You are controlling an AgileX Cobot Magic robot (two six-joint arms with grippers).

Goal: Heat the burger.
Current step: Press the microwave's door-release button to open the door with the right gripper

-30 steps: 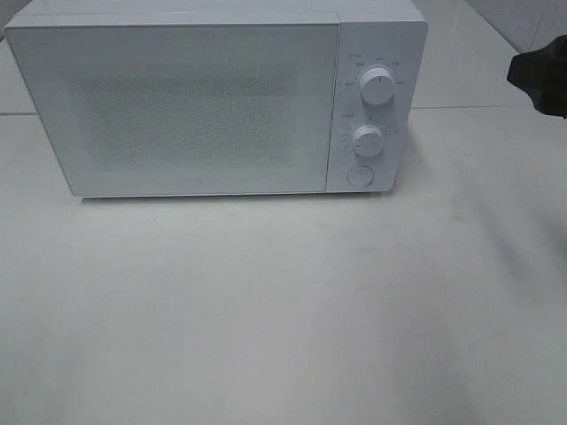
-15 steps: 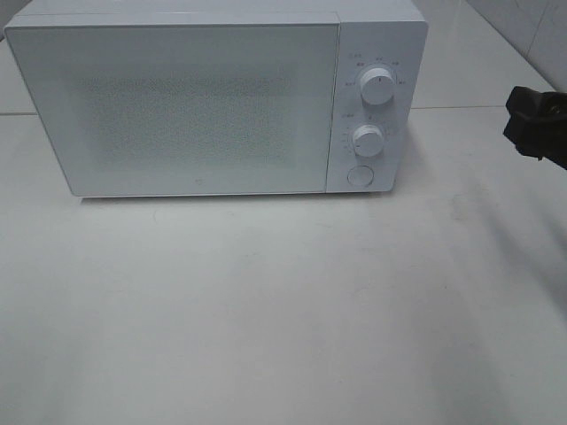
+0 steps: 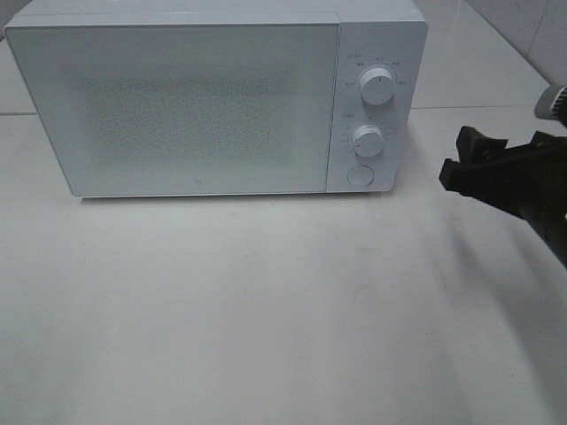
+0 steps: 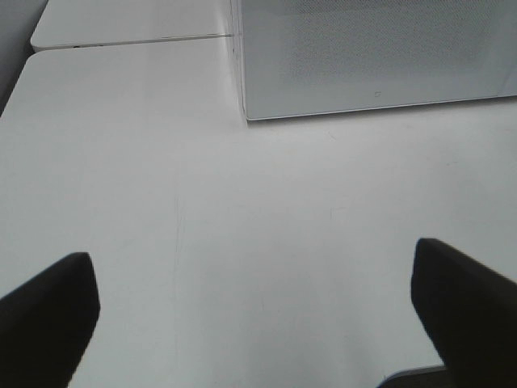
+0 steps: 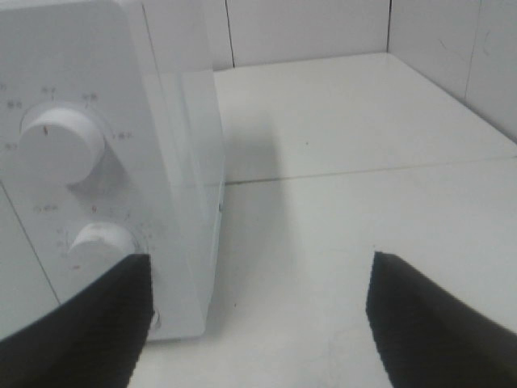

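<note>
The burger is out of view in every frame. A white microwave [image 3: 177, 102] stands at the back of the table with its door shut and its frosted window showing nothing inside. Its panel has two round knobs [image 3: 376, 86] and a round button [image 3: 359, 175]. My right gripper [image 3: 478, 164] is open and empty, hovering to the right of the panel at about button height. The right wrist view shows its fingers [image 5: 89, 323] apart, with the knobs [image 5: 60, 145] close ahead. My left gripper [image 4: 250, 323] is open and empty over bare table before the microwave's left front corner [image 4: 246, 113].
The white table [image 3: 266, 310] spreads in front of the microwave. A tiled wall [image 5: 452, 48] runs along the right side and the back. A seam in the table top [image 5: 363, 170] runs behind the microwave.
My right gripper has come in from the right edge, moving left and down towards the microwave's control panel. The microwave has not moved.
</note>
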